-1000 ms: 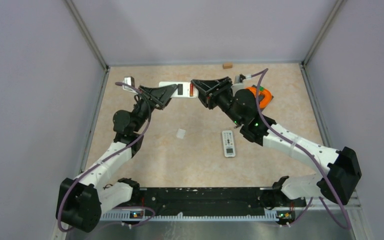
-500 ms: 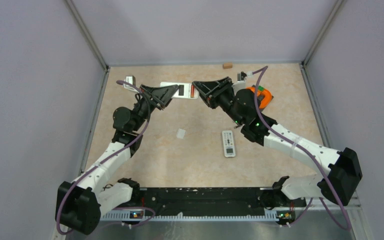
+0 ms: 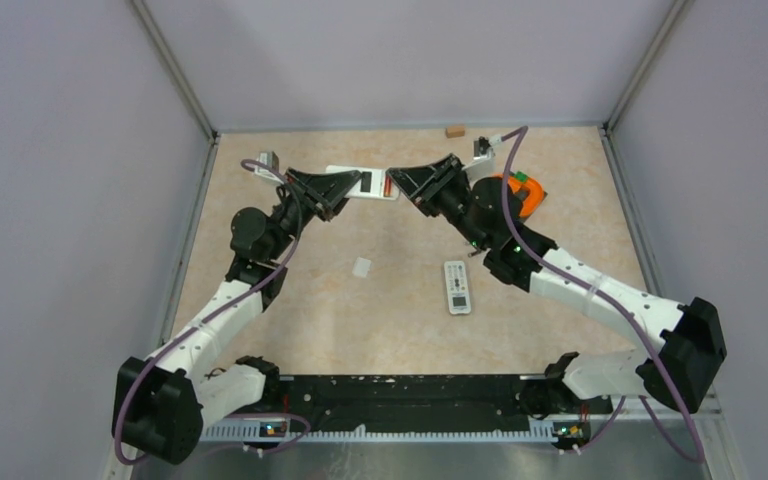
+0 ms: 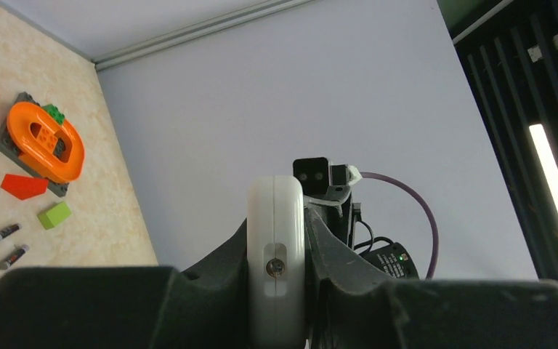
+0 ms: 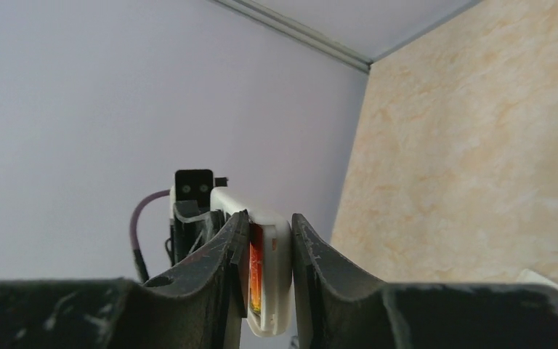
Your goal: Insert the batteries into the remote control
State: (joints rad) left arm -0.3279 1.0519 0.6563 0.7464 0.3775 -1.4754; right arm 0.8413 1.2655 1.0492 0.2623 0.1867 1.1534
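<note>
The long white plastic remote control [image 3: 374,187] hangs in the air over the far middle of the beige marbled table [image 3: 310,320], held level between my two claws. Its back compartment is open, and one reddish cylindrical battery [image 5: 255,276] sits inside at the end next to my right claw [image 3: 393,181]. Other slim dark batteries [image 4: 3,233] lie loose on the table near a red flat block [image 4: 23,186] and a small green block [image 4: 54,215], just beside an orange plastic ring on a grey base plate [image 4: 43,142].

My left claw [image 3: 355,183] is clamped tight on the remote's other end, as it was a second ago. My right claw's jaws have narrowed since then, and its pads now lie against both faces of the remote's end. The remote and both claws have crept slightly to the right. Nearer my bases, a smaller white remote [image 3: 457,287] and a small white cover [image 3: 362,267] lie where they were
</note>
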